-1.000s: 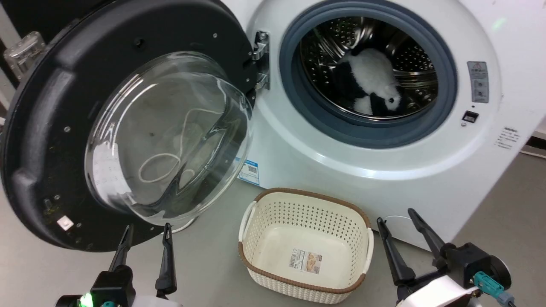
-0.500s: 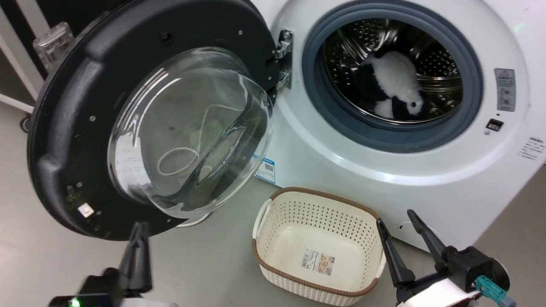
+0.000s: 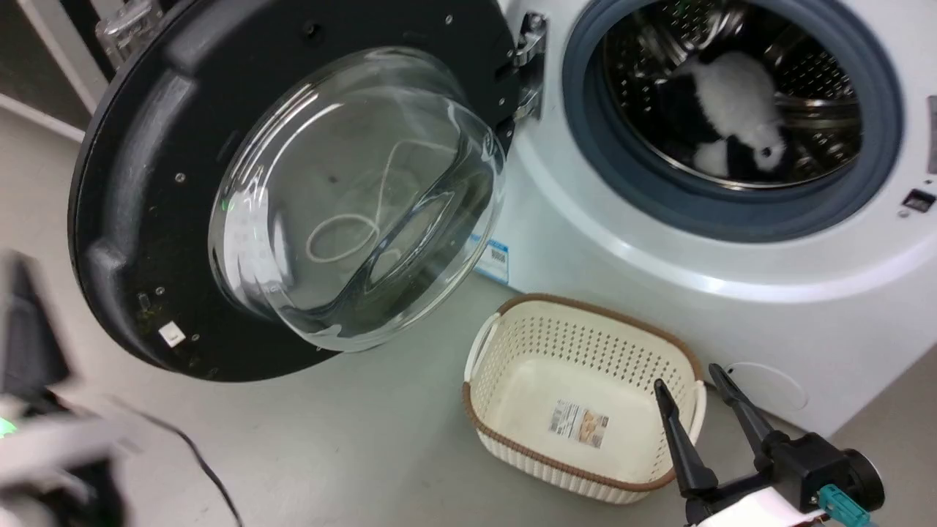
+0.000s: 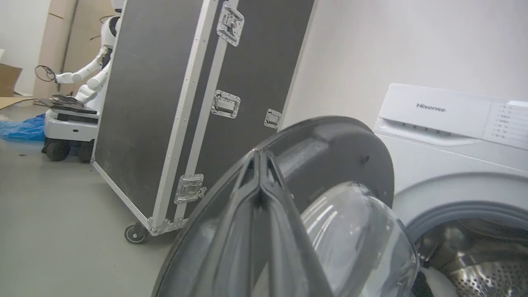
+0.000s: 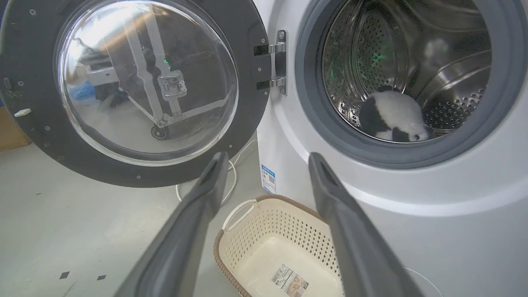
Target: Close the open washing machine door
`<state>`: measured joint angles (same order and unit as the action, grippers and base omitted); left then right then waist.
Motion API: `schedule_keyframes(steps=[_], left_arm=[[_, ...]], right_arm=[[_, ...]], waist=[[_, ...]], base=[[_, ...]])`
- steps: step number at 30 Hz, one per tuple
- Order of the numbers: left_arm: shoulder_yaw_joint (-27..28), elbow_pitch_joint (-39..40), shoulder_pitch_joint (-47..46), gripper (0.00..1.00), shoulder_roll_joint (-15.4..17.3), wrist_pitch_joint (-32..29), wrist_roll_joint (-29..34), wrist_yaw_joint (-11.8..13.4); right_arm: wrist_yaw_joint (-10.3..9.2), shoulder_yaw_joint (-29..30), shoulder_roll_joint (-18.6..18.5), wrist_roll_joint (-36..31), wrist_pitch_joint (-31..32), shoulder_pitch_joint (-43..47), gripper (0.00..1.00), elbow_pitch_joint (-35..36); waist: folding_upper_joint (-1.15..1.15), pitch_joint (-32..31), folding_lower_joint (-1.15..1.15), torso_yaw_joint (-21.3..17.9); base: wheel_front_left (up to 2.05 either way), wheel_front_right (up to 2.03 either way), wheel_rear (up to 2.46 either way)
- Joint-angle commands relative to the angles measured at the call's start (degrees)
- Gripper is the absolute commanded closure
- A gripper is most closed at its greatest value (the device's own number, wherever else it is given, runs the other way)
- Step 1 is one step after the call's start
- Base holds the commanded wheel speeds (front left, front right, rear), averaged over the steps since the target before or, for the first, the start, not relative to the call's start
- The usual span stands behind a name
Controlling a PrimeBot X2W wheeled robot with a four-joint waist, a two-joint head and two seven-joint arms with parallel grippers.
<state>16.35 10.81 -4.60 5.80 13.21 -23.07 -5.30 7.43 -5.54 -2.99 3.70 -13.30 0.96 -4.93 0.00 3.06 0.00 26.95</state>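
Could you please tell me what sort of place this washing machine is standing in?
Probably a robotics lab or test room rather than a home laundry: a large black flight case on castors stands beside the washing machine, and another white wheeled robot stands beyond the case.

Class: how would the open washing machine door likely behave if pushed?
The washing machine door would probably swing rigidly about its metal hinge, not flop. Its broad, thick build and glass bowl suggest real weight. The smooth glass could be slippery to push on.
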Motion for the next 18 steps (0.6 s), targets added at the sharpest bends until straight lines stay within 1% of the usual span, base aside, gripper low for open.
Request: schedule_keyframes(steps=[1,4,7,9,10,12,18], left_arm=[[3.0,-2.0,-4.7,1.0,2.2,-0.9,-5.0,-0.5],[6.9,-7.0,-11.9,1.0,7.5,-4.8,-10.2,-0.4],[11.1,-14.2,-19.4,1.0,11.5,-9.7,-16.9,1.0],[12.3,-19.5,-23.1,1.0,14.8,-13.7,-19.4,1.9],[13.0,-22.0,-24.9,1.0,15.9,-15.5,-20.9,2.5],[13.5,-27.1,-27.9,1.0,17.4,-20.0,-23.8,3.6],[15.1,-38.7,-33.3,1.0,20.1,-32.5,-31.3,6.7]], right_arm=[[0.05,-0.3,0.1,-0.7,-0.7,0.6,0.0,0.4],[0.05,-0.6,0.1,-1.7,-1.1,-0.1,0.0,0.6],[0.06,-0.9,-0.2,-2.1,-1.4,-1.3,0.0,0.8],[0.06,-1.2,-0.5,-2.2,-1.7,-1.8,0.0,0.9],[0.06,-1.3,-0.6,-2.4,-1.7,-1.9,0.0,0.9],[0.06,-1.6,-1.0,-2.4,-1.7,-2.0,0.0,1.0],[0.06,-1.7,-2.2,-2.3,-1.7,-2.4,0.0,0.9]], waist=[[0.0,1.2,0.0,0.6],[0.0,2.7,0.0,0.7],[0.0,4.3,0.0,0.4],[0.0,5.1,0.0,0.2],[0.0,5.5,0.0,0.0],[0.0,6.3,0.0,-0.5],[0.0,7.8,0.0,-2.3]], base=[[0.0,0.0,0.0],[0.0,0.0,0.0],[0.0,0.0,0.0],[0.0,0.0,0.0],[0.0,0.0,0.0],[0.0,0.0,0.0],[0.0,0.0,0.0]])
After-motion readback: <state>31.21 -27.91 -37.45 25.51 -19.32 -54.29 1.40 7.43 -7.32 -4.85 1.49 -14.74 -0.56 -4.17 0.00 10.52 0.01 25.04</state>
